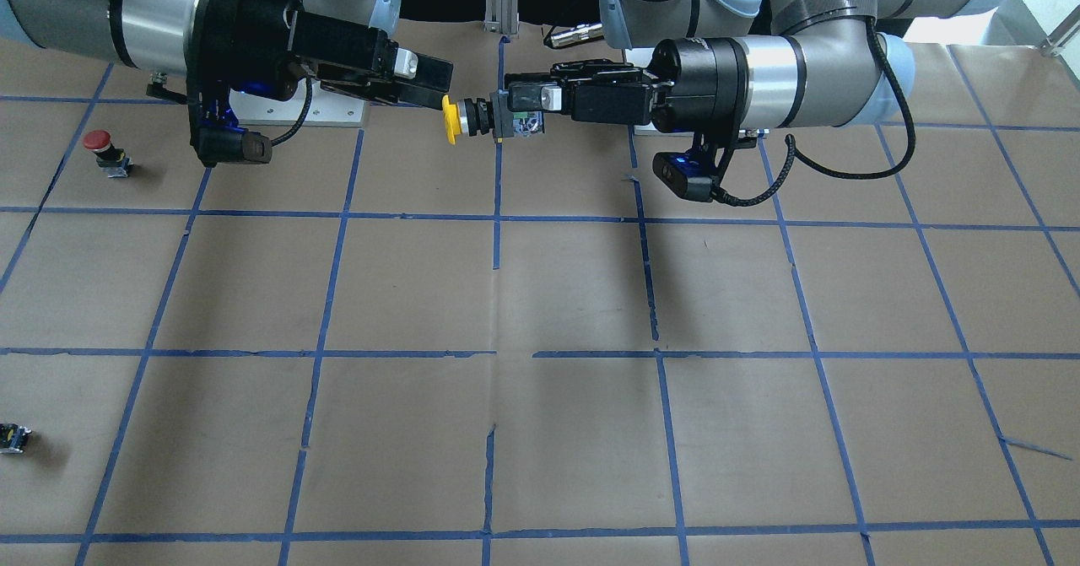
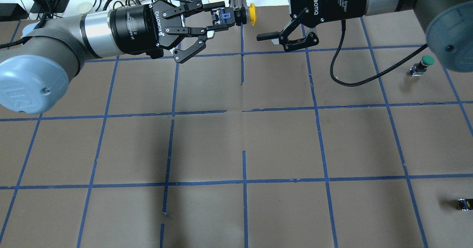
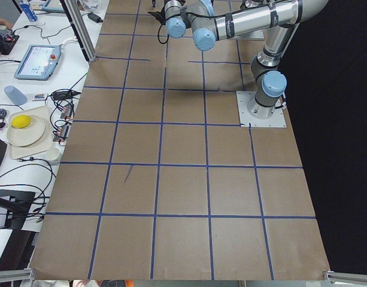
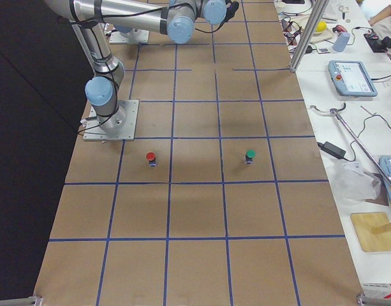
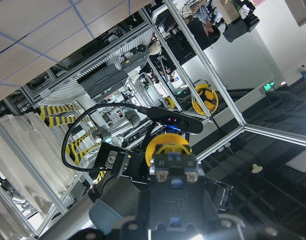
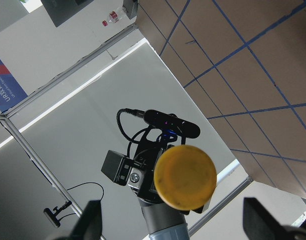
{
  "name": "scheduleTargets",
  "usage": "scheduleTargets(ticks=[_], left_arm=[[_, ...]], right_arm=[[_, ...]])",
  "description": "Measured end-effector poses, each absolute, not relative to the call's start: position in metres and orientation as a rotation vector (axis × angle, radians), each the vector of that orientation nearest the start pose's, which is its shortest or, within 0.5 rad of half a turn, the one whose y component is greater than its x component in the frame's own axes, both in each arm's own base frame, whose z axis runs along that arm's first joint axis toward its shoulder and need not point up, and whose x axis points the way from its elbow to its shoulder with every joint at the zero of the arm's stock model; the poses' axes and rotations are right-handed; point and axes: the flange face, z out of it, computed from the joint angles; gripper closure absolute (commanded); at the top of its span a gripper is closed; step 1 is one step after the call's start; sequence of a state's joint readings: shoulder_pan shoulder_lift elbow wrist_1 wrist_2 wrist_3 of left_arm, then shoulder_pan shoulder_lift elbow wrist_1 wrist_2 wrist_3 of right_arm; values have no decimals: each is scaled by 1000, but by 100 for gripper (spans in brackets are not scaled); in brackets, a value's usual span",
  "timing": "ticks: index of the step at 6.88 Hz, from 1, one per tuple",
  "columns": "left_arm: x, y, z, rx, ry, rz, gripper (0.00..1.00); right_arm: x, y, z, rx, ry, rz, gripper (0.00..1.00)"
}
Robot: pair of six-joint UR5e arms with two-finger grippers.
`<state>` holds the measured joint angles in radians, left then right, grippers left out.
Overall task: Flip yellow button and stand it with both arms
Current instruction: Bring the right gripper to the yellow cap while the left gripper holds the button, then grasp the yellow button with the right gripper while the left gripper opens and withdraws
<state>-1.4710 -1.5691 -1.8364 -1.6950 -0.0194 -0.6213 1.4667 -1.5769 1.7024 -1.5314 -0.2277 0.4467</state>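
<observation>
In the air above the worktop [image 1: 574, 296], the left hand [image 2: 221, 18] pinches the yellow button [image 1: 477, 117] by its blocky base, level, cap toward the right hand [image 1: 434, 83], whose 2 fingers [image 2: 266, 36] are spread.

Left pincer [image 2: 223, 18] clamped, right pincer [image 1: 432, 85] spread

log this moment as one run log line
left end effector: shut on button base | button: in air, level, cap toward right arm | right end effector: open, near cap, not gripping | stand: not yet done
</observation>
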Motion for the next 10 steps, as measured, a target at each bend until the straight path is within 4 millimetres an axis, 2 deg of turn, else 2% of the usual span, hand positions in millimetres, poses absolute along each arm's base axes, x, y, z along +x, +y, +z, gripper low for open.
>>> scheduleTargets(ticks=[1, 2, 3, 4, 5, 6, 7, 8, 9, 10], left_arm=[[-185, -491, 451, 850, -1352, -714, 98], [-185, -489, 453, 851, -1347, -716, 98], [-185, -489, 455, 849, -1339, -716, 98], [-185, -488, 456, 847, -1334, -715, 98], [-185, -488, 457, 846, -1332, -715, 98], [-185, -488, 458, 846, -1331, -715, 98], [-185, -487, 459, 847, -1331, -716, 88], [-185, -486, 460, 848, -1331, -717, 31], [-185, -485, 462, 849, -1330, -718, 13], [-186, -483, 463, 858, -1330, -727, 6]], right_arm=[[180, -504, 497, 603, 1709, 393, 17], [180, -508, 493, 601, 1710, 392, 18], [180, -510, 491, 595, 1712, 385, 40], [180, -511, 492, 590, 1714, 379, 73], [180, -511, 492, 586, 1715, 374, 87], [180, -510, 493, 584, 1716, 372, 88], [180, -510, 493, 584, 1716, 371, 88], [180, -510, 494, 584, 1717, 370, 88], [180, -510, 494, 584, 1718, 370, 88], [180, -510, 494, 583, 1717, 369, 88]])
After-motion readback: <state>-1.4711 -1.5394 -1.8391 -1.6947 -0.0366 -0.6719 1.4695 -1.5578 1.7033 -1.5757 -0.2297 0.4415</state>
